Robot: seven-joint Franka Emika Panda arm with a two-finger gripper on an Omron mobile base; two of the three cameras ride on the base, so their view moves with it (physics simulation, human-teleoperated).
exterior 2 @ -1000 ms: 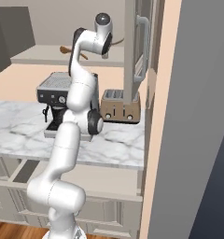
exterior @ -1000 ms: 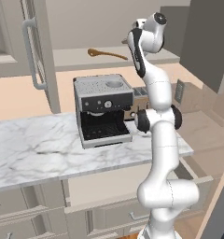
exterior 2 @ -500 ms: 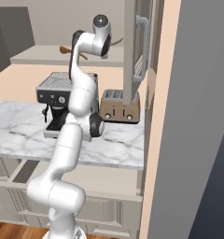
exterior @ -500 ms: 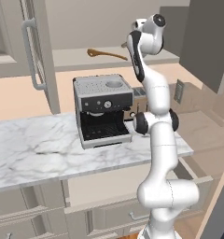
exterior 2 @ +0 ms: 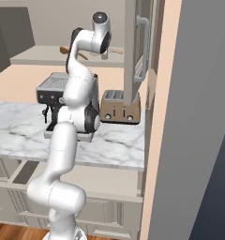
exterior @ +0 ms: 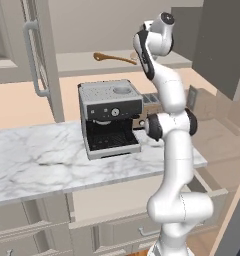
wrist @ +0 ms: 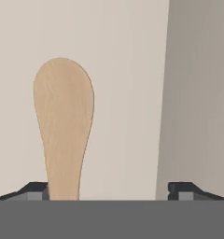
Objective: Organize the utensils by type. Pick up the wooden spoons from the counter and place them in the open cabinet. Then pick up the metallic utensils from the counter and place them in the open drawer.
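Pale tan wood marks the short spoon (wrist: 63, 128), whose round bowl and neck rise in the hand view against the cabinet's beige shelf; its stem runs down just beside the left fingertip (wrist: 33, 190). The gripper (wrist: 109, 190) has its two fingertips spread wide apart, one at each lower corner of the hand view, and nothing is pinched between them. Whether the left fingertip touches the stem cannot be told.

In the left base view the white arm (exterior: 173, 150) reaches up to the cabinet (exterior: 117, 60), whose shelf sits above the counter (exterior: 42, 160). The longer orange-brown spoon (exterior: 112, 57) lies flat on that shelf, left of the hand. The cabinet door (exterior: 39, 55) stands swung open at the left, its bar handle upright. A steel coffee machine (exterior: 109, 117) stands on the marble below the shelf, with a toaster (exterior 2: 119, 108) just beside it.

In the right base view the orange-brown spoon (exterior 2: 67, 50) shows partly behind the arm on the shelf. The drawer (exterior 2: 25, 171) stands pulled out under the counter edge, near the base of the arm; its contents cannot be made out.
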